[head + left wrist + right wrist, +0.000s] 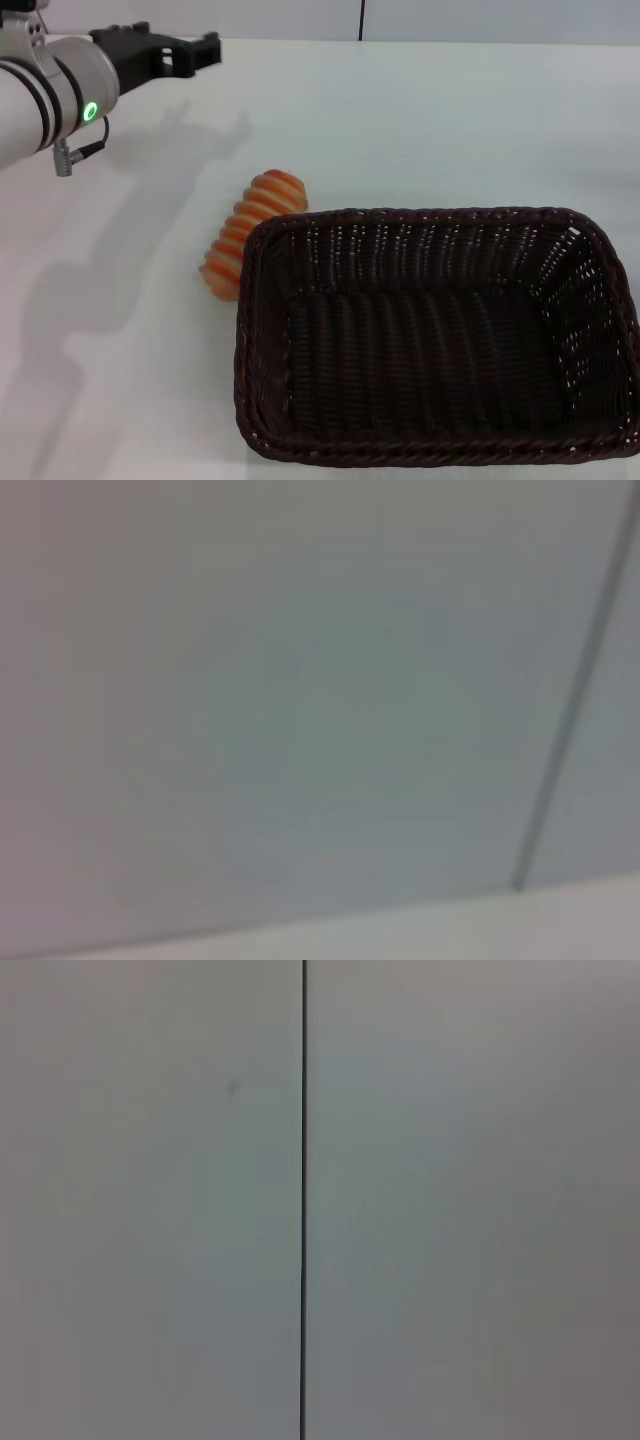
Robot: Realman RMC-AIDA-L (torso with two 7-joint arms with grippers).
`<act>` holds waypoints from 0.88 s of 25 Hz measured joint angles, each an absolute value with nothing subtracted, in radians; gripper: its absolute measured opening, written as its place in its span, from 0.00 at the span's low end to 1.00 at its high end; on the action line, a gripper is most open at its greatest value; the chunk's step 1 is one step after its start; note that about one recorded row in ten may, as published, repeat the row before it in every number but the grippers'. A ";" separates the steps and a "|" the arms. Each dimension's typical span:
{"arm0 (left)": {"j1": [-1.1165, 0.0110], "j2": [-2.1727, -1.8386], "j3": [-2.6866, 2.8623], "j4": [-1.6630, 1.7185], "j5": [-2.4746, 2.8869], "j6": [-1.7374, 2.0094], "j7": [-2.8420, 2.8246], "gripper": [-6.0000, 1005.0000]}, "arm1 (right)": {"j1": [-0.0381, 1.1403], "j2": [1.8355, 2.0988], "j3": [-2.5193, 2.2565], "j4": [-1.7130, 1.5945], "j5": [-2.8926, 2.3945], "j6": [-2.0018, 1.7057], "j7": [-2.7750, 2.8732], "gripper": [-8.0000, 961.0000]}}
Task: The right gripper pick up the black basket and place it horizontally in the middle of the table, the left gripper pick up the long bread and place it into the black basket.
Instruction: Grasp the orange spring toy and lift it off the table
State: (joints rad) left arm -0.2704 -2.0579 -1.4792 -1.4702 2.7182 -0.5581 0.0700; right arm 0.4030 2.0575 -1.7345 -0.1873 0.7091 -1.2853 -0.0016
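White arm with black rings and a small green light is seen at the upper left of the head view, held above the bench [420, 120]. At its end the left gripper [205, 52] points toward the far edge, and its black fingers [208, 42] are seen nearly end-on, so whether they are released or clenched cannot be told; nothing is seen between them. Its shadow is cast on the white surface below and to the right of it.

Further right, well apart from that gripper, the long bread [250, 232] is found lying on the bench, tilted, with its orange and cream ridges running across it. Its near side is hidden behind the left wall of the black basket [440, 340], against which it appears to rest. The basket is set flat with its long side running left to right, filling the lower right of the head view; its braided rim is cut off by the picture's right edge. Only dark weave is seen inside it.

The right gripper is not seen in any view. Both wrist views are filled by a pale wall crossed by a thin dark seam [303, 1200].
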 joint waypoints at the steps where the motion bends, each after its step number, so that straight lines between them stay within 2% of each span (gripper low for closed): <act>1: -0.270 -2.058 -1.479 -1.470 2.718 -0.558 0.070 0.79 | 0.411 2.054 -1.731 -0.184 0.709 -1.274 -0.002 0.33; 4: -0.273 -2.058 -1.490 -1.522 2.718 -0.662 0.070 0.79 | 0.431 2.046 -1.726 -0.182 0.710 -1.240 -0.002 0.33; 5: -0.305 -2.058 -1.518 -1.570 2.718 -0.824 0.071 0.79 | 0.440 2.043 -1.725 -0.181 0.710 -1.227 -0.002 0.33; 10: -0.386 -2.059 -1.540 -1.567 2.721 -1.022 0.071 0.79 | 0.456 2.039 -1.724 -0.181 0.703 -1.223 -0.003 0.33; 22: -0.567 -2.067 -1.545 -1.392 2.719 -1.176 0.037 0.79 | 0.463 2.045 -1.729 -0.192 0.684 -1.222 -0.074 0.33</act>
State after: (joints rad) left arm -0.5669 -2.0667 -1.5453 -1.3915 2.7193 -1.1763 0.0368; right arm 0.4626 2.0446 -1.7290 -0.1919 0.6841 -1.2222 -0.0738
